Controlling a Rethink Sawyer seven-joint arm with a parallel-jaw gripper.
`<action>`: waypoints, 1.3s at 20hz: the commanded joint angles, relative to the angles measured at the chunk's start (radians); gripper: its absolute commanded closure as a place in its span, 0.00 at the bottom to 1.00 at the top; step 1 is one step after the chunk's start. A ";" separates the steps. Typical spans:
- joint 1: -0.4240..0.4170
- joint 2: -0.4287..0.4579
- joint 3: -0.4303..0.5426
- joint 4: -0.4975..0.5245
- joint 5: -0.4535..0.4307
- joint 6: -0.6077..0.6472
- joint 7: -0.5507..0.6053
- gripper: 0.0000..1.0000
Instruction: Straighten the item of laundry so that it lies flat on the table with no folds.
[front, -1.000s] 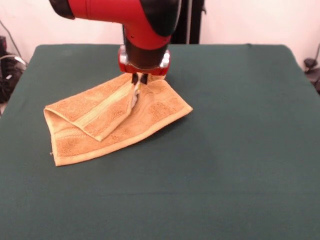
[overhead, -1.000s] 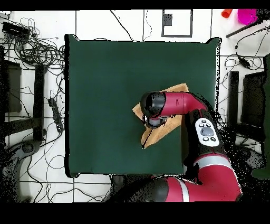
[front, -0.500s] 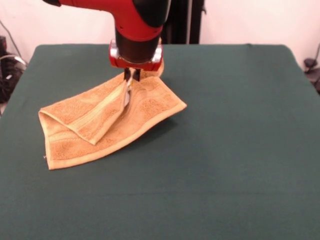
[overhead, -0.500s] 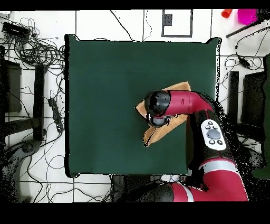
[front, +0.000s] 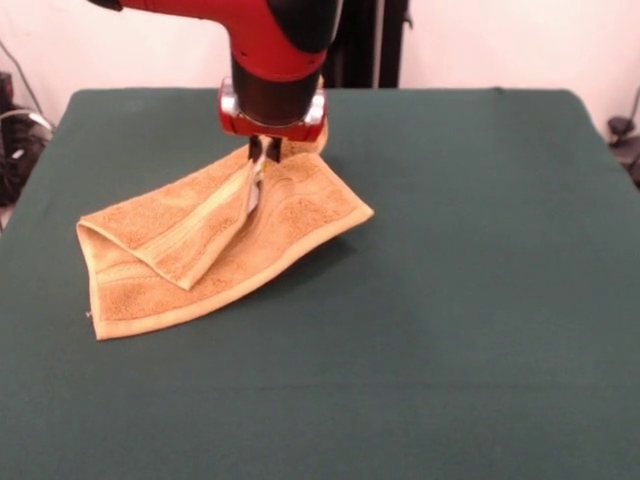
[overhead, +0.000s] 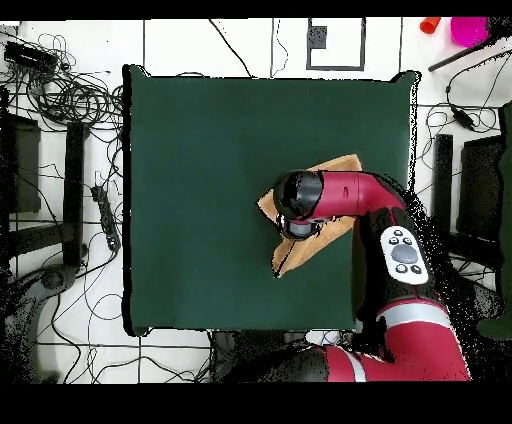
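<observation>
The gripper (front: 265, 156) is pinching a raised ridge of the folded orange-tan towel (front: 215, 245) between closed fingers; the towel is lying doubled over on the green bench (front: 470, 300).

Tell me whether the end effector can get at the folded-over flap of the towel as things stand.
Probably yes. The end effector is already down on the towel, pinching a raised ridge at the flap's upper end. The flap lies on top, with nothing over it, and only bare table surrounds the towel.
</observation>
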 joint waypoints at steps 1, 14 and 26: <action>0.061 0.055 0.086 -0.040 0.054 0.009 0.060 1.00; 0.123 0.180 0.043 -0.264 0.085 0.095 0.154 1.00; 0.144 0.232 0.031 -0.376 0.116 0.142 0.154 1.00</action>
